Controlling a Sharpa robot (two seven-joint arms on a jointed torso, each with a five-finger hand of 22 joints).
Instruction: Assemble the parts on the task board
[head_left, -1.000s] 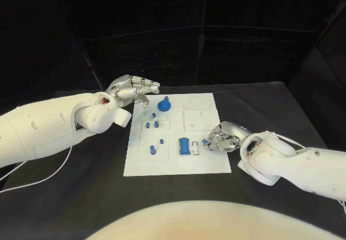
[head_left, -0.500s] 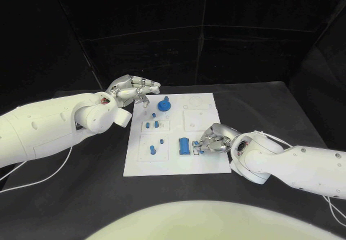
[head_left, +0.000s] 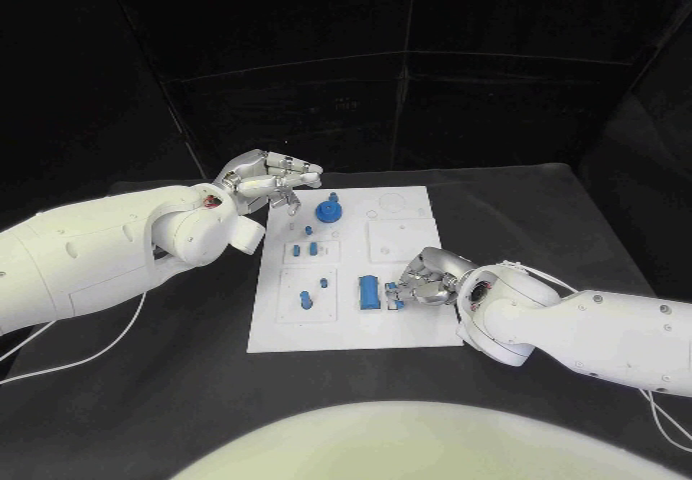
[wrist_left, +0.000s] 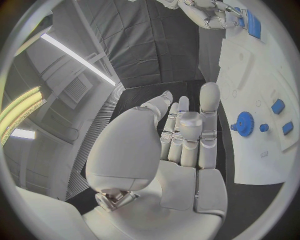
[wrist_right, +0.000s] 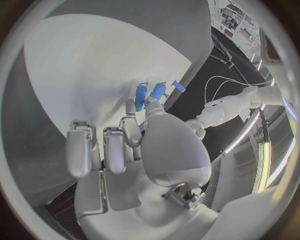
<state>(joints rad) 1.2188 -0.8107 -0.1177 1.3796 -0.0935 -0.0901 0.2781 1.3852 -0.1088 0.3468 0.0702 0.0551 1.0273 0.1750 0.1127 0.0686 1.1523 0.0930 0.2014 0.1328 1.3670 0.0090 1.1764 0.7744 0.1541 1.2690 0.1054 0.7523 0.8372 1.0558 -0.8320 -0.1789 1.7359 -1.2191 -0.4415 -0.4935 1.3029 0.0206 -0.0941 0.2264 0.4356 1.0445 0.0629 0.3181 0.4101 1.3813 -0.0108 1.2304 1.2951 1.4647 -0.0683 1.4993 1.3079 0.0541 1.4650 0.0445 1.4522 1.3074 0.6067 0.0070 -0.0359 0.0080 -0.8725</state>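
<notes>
The task board (head_left: 353, 270) lies flat in the middle of the black bench (head_left: 173, 380). The right hand (head_left: 428, 280) reaches over the board's near right part, its fingertips (wrist_right: 129, 107) touching a blue block (head_left: 371, 292); whether it grips the block I cannot tell. The left hand (head_left: 268, 178) hovers at the board's far left corner, fingers apart, holding nothing, near a blue gear (head_left: 330, 211).

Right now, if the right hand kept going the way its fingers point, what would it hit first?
Probably the blue block on the board: the right hand points at it, fingertips already beside it. Whether they touch is unclear.
</notes>
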